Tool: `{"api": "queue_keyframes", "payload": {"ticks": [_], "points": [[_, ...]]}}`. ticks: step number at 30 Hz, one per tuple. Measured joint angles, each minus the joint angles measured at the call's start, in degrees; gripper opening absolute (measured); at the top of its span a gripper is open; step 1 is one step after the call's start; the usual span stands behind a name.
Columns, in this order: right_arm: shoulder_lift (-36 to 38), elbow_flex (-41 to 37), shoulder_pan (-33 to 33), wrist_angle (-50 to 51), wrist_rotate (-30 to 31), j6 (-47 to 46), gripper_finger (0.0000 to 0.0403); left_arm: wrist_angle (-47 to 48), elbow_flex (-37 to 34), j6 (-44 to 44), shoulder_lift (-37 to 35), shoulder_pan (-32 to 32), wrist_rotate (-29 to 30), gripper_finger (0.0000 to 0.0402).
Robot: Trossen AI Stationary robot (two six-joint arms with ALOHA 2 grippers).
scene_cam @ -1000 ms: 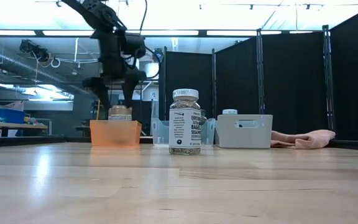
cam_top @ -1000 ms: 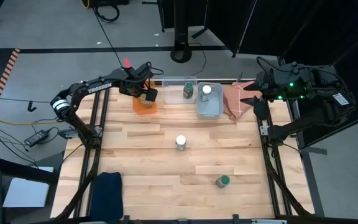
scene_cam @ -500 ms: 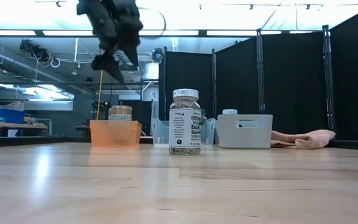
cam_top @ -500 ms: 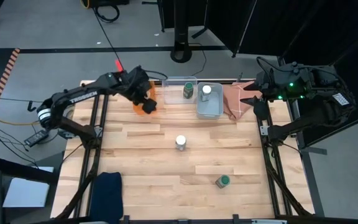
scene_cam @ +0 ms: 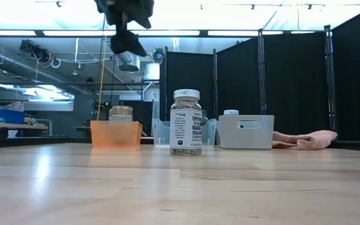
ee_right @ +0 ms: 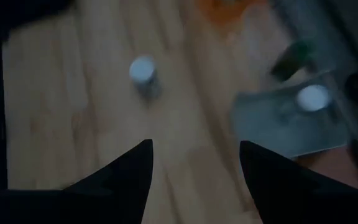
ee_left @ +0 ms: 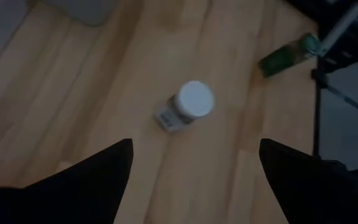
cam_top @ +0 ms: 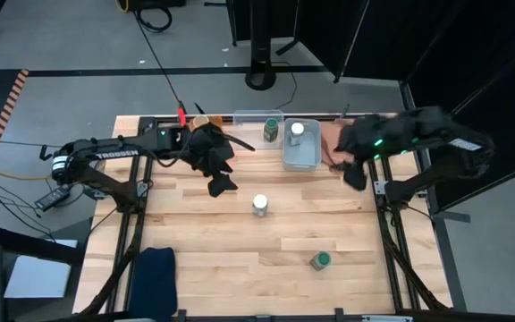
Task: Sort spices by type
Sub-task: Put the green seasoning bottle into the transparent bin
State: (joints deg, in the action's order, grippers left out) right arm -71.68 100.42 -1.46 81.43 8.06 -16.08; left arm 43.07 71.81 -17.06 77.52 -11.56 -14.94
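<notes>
L gripper (cam_top: pixel 220 182) hangs above the table (cam_top: pixel 240 268), fingers spread wide, nothing in them; it's between the orange bin (scene_cam: pixel 115 134) and the white-lid jar (cam_top: pixel 260 205), which stands upright alone mid-table. L wrist view looks down on that jar's lid betw the fingers (ee_left: pixel 86 180). R gripper (cam_top: pixel 354 173) is out over the table's far R edge by the pink cloth (cam_top: pixel 331 141), fingers parted, empty.

Other jars: green-lid jar (cam_top: pixel 319 260) on its side, near R part of table, well apart from the rest. Green-lid jar (cam_top: pixel 272 131) in the clear bin (cam_top: pixel 250 116). White-lid jar (cam_top: pixel 297 131) in the pale-blue bin (cam_top: pixel 300 159). Tan-lid jar (scene_cam: pixel 120 112) in orange bin, seen in low view. Dark-blue cloth (cam_top: pixel 154 277) at near L corner.
</notes>
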Motion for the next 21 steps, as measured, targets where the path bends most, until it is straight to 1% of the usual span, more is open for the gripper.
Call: {"api": "queue_keyframes", "payload": {"ticks": [5,8,13,16,21], "points": [[-2.7,-8.6,-4.8,-2.3,-6.1,-0.3,0.0248,-0.6,0.0,0.0,0.0,2.1,0.0,0.0355],[-4.0,-14.5,-8.1,-7.3,-9.1,0.2,0.0248,-0.6,0.0,-0.1,0.0,2.7,-0.1,0.0355],[-5.7,-24.0,-14.4,-17.8,-10.5,0.5,0.0255,-0.6,0.0,-0.1,0.0,3.0,-0.1,0.0355],[-6.8,-27.9,-18.1,-20.0,-11.0,-0.8,0.0271,-0.5,0.0,-0.1,0.0,3.0,-0.1,0.0355],[-9.0,-30.3,-24.6,-21.4,-8.1,-2.9,0.0309,-0.5,0.0,0.3,0.0,3.0,-0.2,0.0355]]}}
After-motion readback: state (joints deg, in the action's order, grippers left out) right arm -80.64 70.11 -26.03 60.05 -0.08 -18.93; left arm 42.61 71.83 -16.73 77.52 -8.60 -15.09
